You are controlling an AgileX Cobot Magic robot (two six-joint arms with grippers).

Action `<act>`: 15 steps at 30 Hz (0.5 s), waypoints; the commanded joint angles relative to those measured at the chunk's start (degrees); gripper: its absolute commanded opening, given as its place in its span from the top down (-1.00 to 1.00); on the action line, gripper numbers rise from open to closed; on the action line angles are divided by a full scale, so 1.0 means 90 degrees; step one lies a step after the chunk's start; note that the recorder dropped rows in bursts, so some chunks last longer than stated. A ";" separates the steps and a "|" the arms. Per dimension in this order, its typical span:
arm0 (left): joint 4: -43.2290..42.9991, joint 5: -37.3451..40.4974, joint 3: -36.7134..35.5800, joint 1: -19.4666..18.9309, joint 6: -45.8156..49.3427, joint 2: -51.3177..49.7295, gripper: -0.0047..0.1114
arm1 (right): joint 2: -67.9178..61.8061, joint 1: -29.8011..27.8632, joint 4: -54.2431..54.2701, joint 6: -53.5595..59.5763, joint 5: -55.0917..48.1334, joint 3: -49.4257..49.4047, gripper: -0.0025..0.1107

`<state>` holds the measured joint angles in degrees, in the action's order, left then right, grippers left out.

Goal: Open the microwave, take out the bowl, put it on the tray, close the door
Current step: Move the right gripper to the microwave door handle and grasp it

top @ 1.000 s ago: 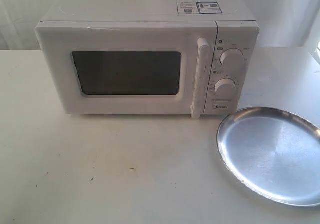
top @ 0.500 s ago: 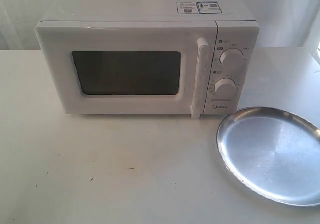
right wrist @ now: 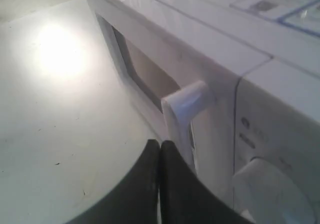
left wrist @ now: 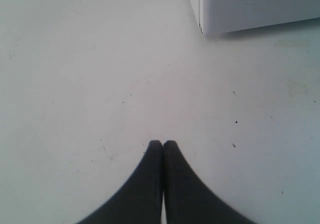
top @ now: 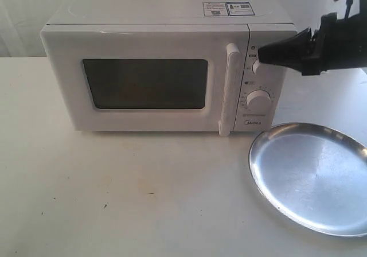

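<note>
The white microwave (top: 166, 67) stands at the back of the table with its door (top: 143, 82) closed. The door's tall vertical handle (top: 230, 88) shows close up in the right wrist view as handle (right wrist: 185, 104). My right gripper (top: 261, 54) is shut and empty, its tip in front of the upper dial, just right of the handle. In its own view the right gripper (right wrist: 160, 144) sits beside the handle. The silver tray (top: 312, 176) lies empty at the front right. My left gripper (left wrist: 163, 144) is shut over bare table near the microwave's corner (left wrist: 202, 29). The bowl is hidden.
The lower dial (top: 259, 101) sits under my right gripper. The white table (top: 126, 194) spreads in front of the microwave. A white curtain hangs behind.
My right arm has come into the exterior view from the upper right, reaching the control panel beside the handle. Microwave and tray have not moved.
</note>
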<state>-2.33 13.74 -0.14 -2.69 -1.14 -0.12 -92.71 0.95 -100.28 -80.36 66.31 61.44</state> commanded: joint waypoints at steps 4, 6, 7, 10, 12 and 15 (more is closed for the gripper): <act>0.0063 0.0038 0.0015 0.0022 -0.0010 0.0013 0.92 | -0.0744 0.0025 0.0037 0.0140 0.0356 -0.0150 0.96; 0.0063 0.0038 0.0015 0.0022 -0.0010 0.0013 0.92 | -0.0744 0.0090 0.0037 0.0381 0.0131 -0.0272 0.95; 0.0063 0.0038 0.0015 0.0022 -0.0010 0.0013 0.92 | -0.0744 0.0106 0.0037 0.0470 0.0021 -0.0329 0.95; 0.0063 0.0038 0.0015 0.0022 -0.0010 0.0013 0.92 | -0.0744 0.0145 0.0037 0.0533 -0.0300 -0.0424 0.81; 0.0063 0.0038 0.0015 0.0022 -0.0010 0.0013 0.92 | -0.0744 0.0145 0.0037 0.0604 -0.0346 -0.0456 0.60; 0.0063 0.0038 0.0015 0.0022 -0.0010 0.0013 0.92 | -0.0744 0.0172 0.0037 0.0605 -0.0390 -0.0467 0.16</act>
<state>-2.33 13.74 -0.14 -2.69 -1.14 -0.12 -99.48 2.28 -100.38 -75.75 63.61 57.55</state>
